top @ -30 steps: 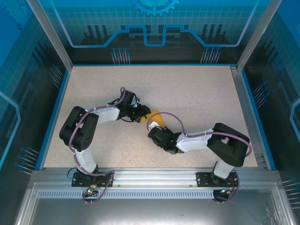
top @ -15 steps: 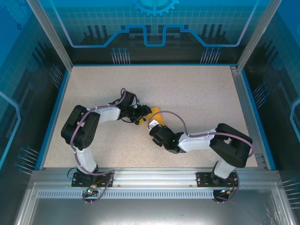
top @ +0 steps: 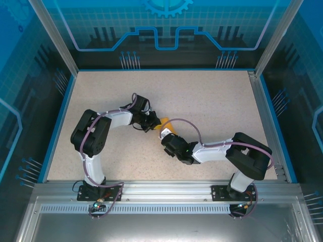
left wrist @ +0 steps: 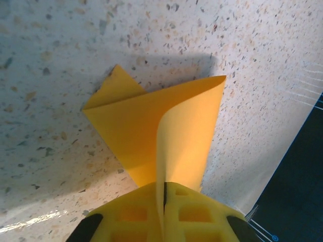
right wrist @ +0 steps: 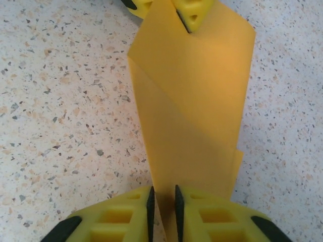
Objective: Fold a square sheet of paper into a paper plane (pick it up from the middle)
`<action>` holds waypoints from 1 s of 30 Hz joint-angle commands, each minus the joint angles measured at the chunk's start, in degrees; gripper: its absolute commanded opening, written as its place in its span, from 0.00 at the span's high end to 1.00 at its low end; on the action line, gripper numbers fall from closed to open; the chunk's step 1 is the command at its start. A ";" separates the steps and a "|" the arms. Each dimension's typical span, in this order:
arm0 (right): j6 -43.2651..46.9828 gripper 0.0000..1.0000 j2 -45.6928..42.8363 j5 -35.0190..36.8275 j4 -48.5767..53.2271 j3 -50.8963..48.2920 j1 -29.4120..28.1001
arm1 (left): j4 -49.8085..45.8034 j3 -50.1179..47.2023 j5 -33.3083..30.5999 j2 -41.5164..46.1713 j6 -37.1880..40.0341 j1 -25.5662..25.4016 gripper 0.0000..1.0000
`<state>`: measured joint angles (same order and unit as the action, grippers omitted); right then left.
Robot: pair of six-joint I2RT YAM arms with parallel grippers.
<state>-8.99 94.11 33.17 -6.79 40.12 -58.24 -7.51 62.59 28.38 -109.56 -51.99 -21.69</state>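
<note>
Your paper [right wrist: 197,101] lies near the middle of the table [top: 212,101], right between the two arms. It is already folded into a long shape with slanted creases. Seen from the right wrist, its long side runs straight away from the right gripper [right wrist: 164,195] toward the left gripper [left wrist: 164,190]. Each gripper has one end of it, so both are equally near.

Your left gripper is pressed tight together, and it pinches the far end of the paper. From the left wrist you can see one flap curl up and slip between its yellow fingers. The rest of the paper fans out over the table beyond them.

Your right gripper is a little bit apart. The near end of the paper sits in the thin gap between its two fingers. The gap looks wider than the paper, so I think this grip is loose, not a real pinch.

So the next move turns on the left side. That arm has the paper. If you pull with it, pull along the long side, or the loose end may twist or catch on the right fingers.
</note>
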 commanded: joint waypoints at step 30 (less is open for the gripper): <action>4.68 0.80 2.84 -0.03 -3.09 0.78 1.78 | -6.47 4.21 4.70 -1.71 2.88 1.67 1.00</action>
<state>-4.43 96.16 32.73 -8.67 39.18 -57.32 -11.99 65.56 31.20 -110.69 -50.46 -20.40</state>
